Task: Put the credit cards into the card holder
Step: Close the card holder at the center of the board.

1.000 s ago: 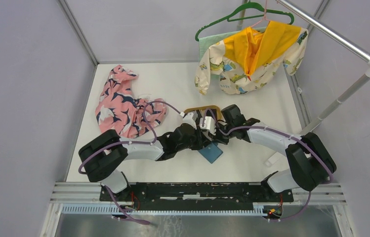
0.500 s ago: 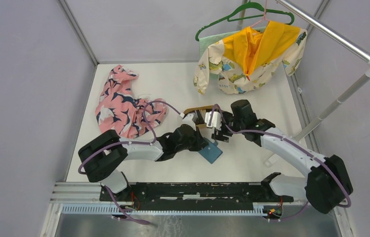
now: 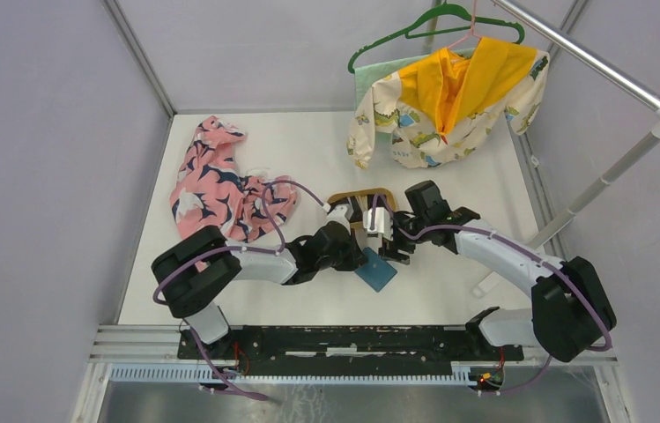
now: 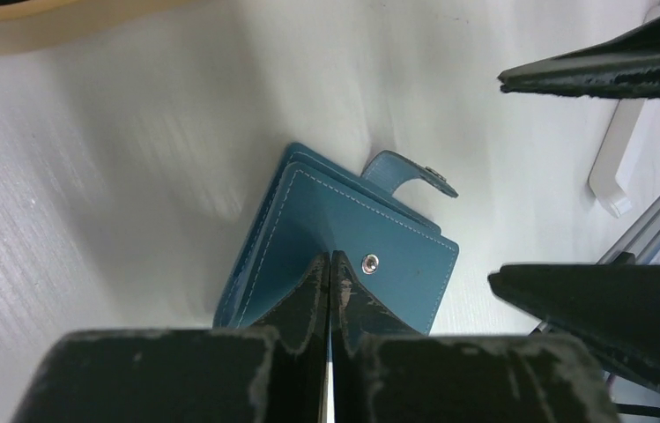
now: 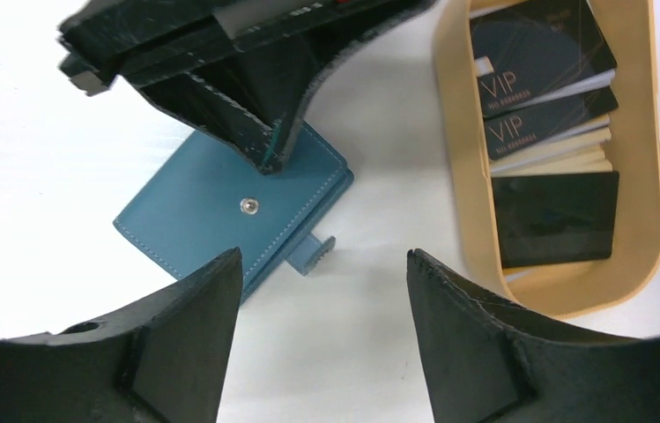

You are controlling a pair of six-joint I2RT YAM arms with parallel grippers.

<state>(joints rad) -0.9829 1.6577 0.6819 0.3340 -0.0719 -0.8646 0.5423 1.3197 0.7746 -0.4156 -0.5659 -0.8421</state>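
Left pincer (image 4: 330,258) is clamped fully closed, tips pressed onto the cover of the wallet (image 4: 379,220). Can't tell if it's got any leather pinched tbh. Wallet's lying folded on the tabletop (image 4: 114,194), tab (image 4: 405,172) unsnapped and sticking out, just beside the tray (image 5: 656,176). Right pincer (image 5: 322,264) hangs above with its jaws spread wide, nothing in it. Cards (image 5: 542,79) are stacked in the tray, mostly black, a couple saying VIP.
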